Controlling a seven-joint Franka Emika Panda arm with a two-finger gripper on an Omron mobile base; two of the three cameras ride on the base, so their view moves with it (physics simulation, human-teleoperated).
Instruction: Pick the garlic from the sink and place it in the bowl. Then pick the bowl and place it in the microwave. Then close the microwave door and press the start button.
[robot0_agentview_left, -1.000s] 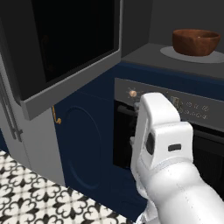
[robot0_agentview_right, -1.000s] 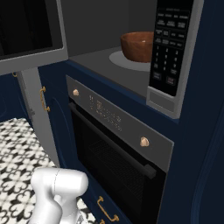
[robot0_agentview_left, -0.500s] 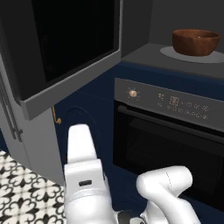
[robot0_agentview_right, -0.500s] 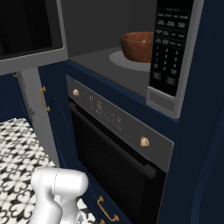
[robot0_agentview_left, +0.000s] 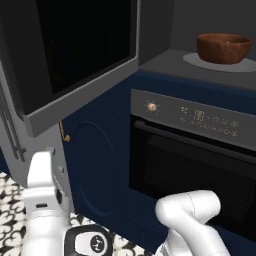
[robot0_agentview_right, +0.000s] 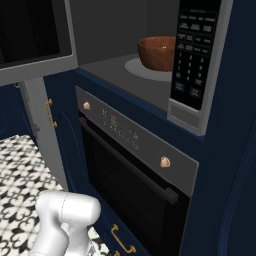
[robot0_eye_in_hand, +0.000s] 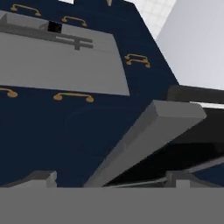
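**Grey microwave door wide open, bowl already inside – closing the door is next**

Reddish-brown bowl (robot0_agentview_left: 224, 47) sits on the grey turntable (robot0_agentview_right: 145, 69) inside the microwave (robot0_agentview_right: 120, 30), upright, near the back of the cavity. Can't see into the bowl from these angles, so can't confirm the garlic is in it.

Microwave door (robot0_agentview_left: 75, 55) is swung fully out to the left in the left base view: long axis horizontal, dark glass facing the room, grey lower rail (robot0_agentview_left: 80, 102) running diagonally down-left. Keypad panel (robot0_agentview_right: 195, 50) is on the right side of the cavity, above the black oven (robot0_agentview_right: 135, 175).

Gripper: hand view only shows the tops of two grey finger tips (robot0_eye_in_hand: 35, 178) at the bottom edge, set well apart – reads as spread, nothing between them. Hand camera looks up at the door's grey rail (robot0_eye_in_hand: 148, 135) from below, so the hand is low, under and left of the door.

Key relation: door lies above the gripper and swings right to shut. My read is the hand must rise to the outer face of the door, on the side far from the hinge, then push toward the cavity. Risk: arm elbow (robot0_agentview_left: 192, 210) sits in front of the oven, close to the swing path.
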